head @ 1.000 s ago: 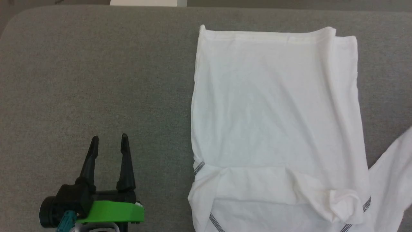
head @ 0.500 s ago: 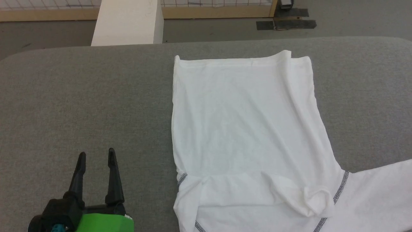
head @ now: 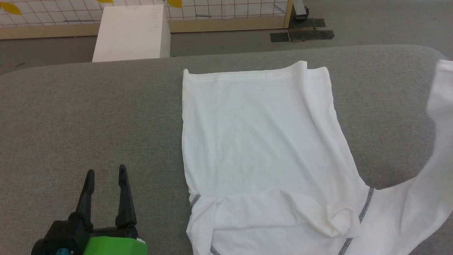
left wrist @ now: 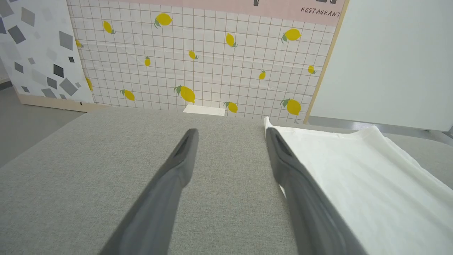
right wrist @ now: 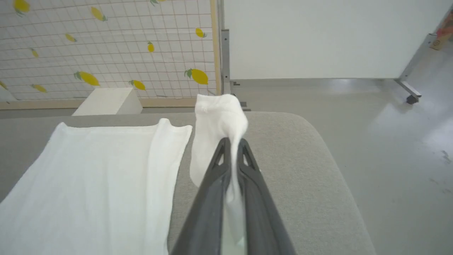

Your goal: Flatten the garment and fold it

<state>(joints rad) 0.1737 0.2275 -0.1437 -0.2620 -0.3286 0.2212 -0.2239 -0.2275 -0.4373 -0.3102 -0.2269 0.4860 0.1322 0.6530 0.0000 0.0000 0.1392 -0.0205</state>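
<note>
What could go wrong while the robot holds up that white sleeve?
The thin sleeve might slip from the shut right hand. Pulling it could drag the flat shirt crooked, since the open left hand isn't holding it down. The bunched wrinkle may get folded in.

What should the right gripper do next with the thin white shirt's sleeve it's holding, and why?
Probably swing the sleeve leftward onto the thin white long-sleeved shirt's flat body: the right gripper is shut on its lifted end, and it stands out sideways over the grey table.
</note>
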